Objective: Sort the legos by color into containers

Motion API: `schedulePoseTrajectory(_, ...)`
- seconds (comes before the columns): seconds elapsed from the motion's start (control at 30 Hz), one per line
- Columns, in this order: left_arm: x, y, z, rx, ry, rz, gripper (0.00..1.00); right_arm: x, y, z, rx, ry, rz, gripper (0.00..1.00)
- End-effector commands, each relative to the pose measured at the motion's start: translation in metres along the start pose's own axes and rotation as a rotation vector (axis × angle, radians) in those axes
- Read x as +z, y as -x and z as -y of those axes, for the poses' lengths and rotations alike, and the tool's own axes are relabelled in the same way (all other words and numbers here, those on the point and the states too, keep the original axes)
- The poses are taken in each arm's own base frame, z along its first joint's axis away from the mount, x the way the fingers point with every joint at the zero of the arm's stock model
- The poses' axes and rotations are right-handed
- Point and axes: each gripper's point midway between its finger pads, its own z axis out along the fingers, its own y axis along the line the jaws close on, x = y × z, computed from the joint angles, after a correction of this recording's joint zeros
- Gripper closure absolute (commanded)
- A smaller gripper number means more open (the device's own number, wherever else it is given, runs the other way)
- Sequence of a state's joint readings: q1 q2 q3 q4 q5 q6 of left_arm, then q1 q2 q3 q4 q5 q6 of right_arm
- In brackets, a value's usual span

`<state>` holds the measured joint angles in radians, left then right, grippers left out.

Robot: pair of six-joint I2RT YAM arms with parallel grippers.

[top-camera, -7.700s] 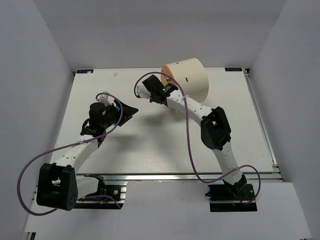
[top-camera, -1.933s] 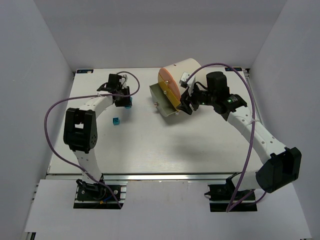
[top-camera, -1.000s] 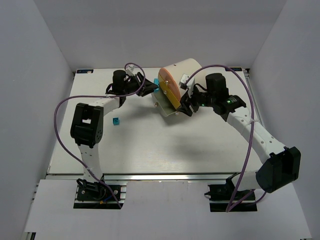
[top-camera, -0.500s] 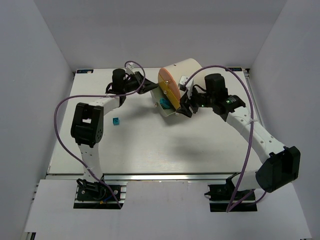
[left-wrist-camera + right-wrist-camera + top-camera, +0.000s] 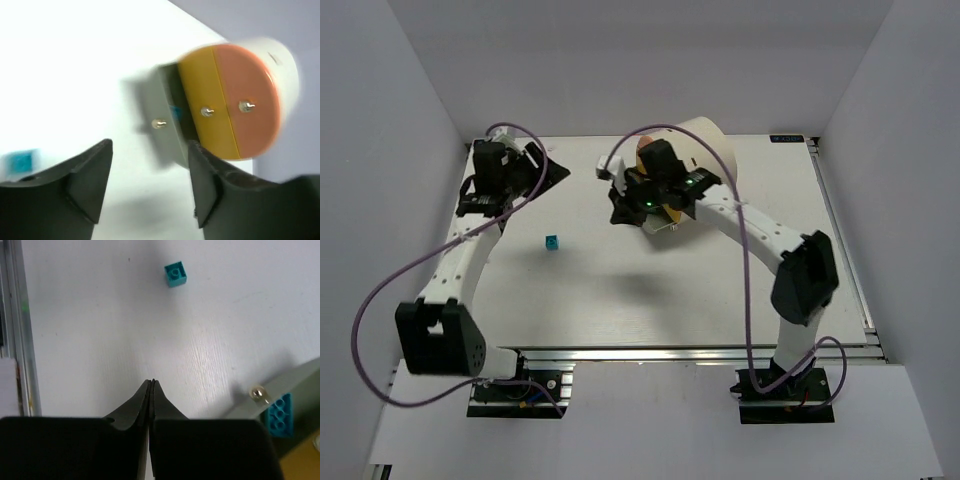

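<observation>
The cream-white drum (image 5: 708, 140) lies on its side at the back, partly hidden by my right arm. In the left wrist view its end face (image 5: 240, 100) is orange and yellow with brass knobs, and a grey drawer (image 5: 167, 137) stands open with a teal brick (image 5: 175, 111) inside. That brick also shows in the right wrist view (image 5: 279, 415). Another teal brick (image 5: 552, 242) lies loose on the table, seen too by both wrists (image 5: 176, 274) (image 5: 21, 161). My left gripper (image 5: 556, 170) (image 5: 150, 195) is open and empty at the far left. My right gripper (image 5: 617, 212) (image 5: 152, 383) is shut and empty before the drum.
An aluminium rail (image 5: 15, 315) runs along the left side of the right wrist view. White walls close in the table (image 5: 650, 290) on the left, back and right. No green bricks show.
My left gripper has pulled back from the drum to the far left. My right arm has swung from the drum's right side across its front. The teal brick stays in the drawer.
</observation>
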<state>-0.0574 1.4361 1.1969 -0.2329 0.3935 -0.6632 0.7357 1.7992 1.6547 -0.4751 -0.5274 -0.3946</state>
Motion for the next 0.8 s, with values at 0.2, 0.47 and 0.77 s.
schedulePoseTrajectory(0.2,-0.156,-0.001,-0.083,0.062,0.638,0.265,0.09,0.08,0.032,0.008,0.384,-0.127,-0.024,0.59)
schedulePoseTrajectory(0.47,-0.213,-0.02,-0.096,-0.064,0.729,0.405,0.09,0.147,0.026,0.015,0.498,-0.192,-0.014,0.17)
schedulePoseTrajectory(0.77,-0.235,-0.036,-0.104,-0.084,0.782,0.398,0.09,0.197,0.013,0.024,0.481,-0.381,0.022,0.11)
